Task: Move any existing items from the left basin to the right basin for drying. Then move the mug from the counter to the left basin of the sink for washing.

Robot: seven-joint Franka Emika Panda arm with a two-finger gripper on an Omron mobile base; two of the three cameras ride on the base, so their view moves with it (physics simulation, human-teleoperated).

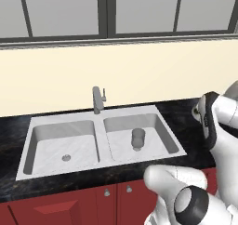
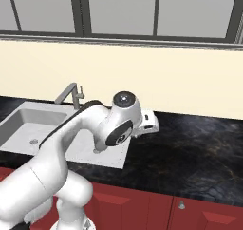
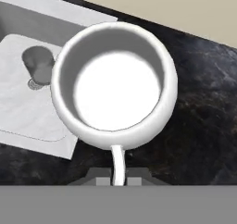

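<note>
The white-grey mug [image 3: 115, 93] is seen from above and close up in the hand view, and its thin handle runs down between my fingertips. My gripper [image 3: 119, 179] is shut on that handle and holds the mug over the black counter [image 3: 199, 126], just right of the sink. The dark grey cup [image 1: 138, 139] stands upright in the right basin [image 1: 155, 126], and the same cup [image 3: 39, 63] appears beside the drain. Nothing but its round drain sits in the left basin [image 1: 46, 140].
The grey faucet [image 1: 97, 100] stands at the middle of the sink's back rim. A cream wall and windows rise behind the counter. Red cabinet fronts [image 1: 69, 205] run below. My arm [image 2: 95, 124] crosses over the right basin.
</note>
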